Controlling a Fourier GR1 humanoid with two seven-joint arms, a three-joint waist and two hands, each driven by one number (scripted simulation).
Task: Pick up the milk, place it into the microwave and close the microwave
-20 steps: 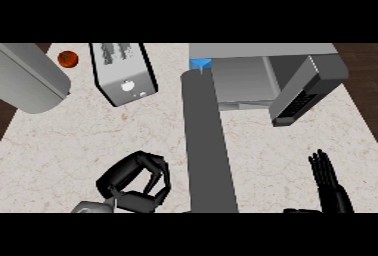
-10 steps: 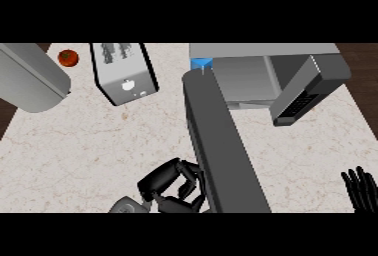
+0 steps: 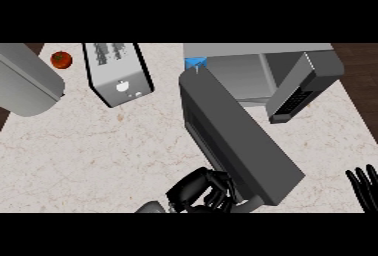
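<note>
The grey microwave [image 3: 244, 70] stands at the back right of the counter. Its long dark door [image 3: 236, 140] hangs open, slanting from the cavity's left corner toward the lower right. The milk [image 3: 196, 62] shows only as a blue top at the cavity's left corner, just behind the door's hinge end. My left hand [image 3: 201, 192] is at the bottom centre, fingers curled, pressed against the left side of the door's free end. My right hand [image 3: 364, 183] rests at the lower right edge, fingers straight and pointing up, holding nothing.
A silver toaster [image 3: 118, 72] stands at the back left, with a red tomato [image 3: 61, 59] beside it. A large grey rounded vessel [image 3: 26, 80] fills the far left. The marble counter [image 3: 96, 145] ends at the right, where dark wood floor [image 3: 362, 85] shows.
The door's free end has swung to the right, toward the microwave. My left hand has followed it rightward. My right hand has dropped back to the lower right edge.
</note>
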